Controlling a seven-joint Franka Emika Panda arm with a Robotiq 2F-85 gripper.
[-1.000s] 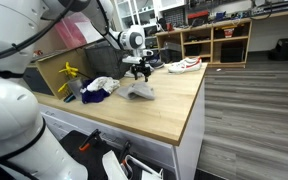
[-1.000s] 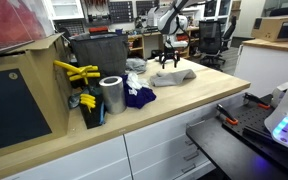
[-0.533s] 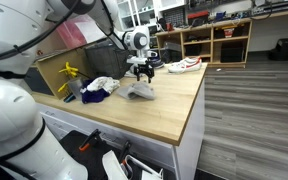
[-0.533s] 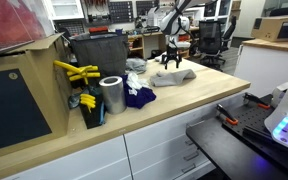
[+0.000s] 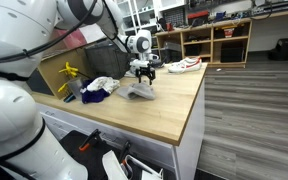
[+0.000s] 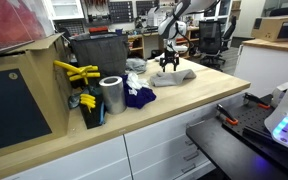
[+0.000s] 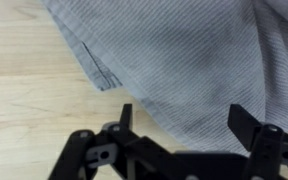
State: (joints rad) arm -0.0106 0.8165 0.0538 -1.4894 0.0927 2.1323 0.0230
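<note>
hand (image 7: 180,112) spread wide over the grey cloth (image 7: 174,50) on the wooden table (image 7: 24,110)

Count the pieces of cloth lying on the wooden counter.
4: a grey cloth below the open gripper, a dark blue cloth beside the metal can, a white cloth behind that, another grey cloth farther back by the dark basket; others may be hidden.

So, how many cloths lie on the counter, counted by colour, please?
Grey cloth: 2
White cloth: 1
Blue cloth: 1
Total: 4
</note>
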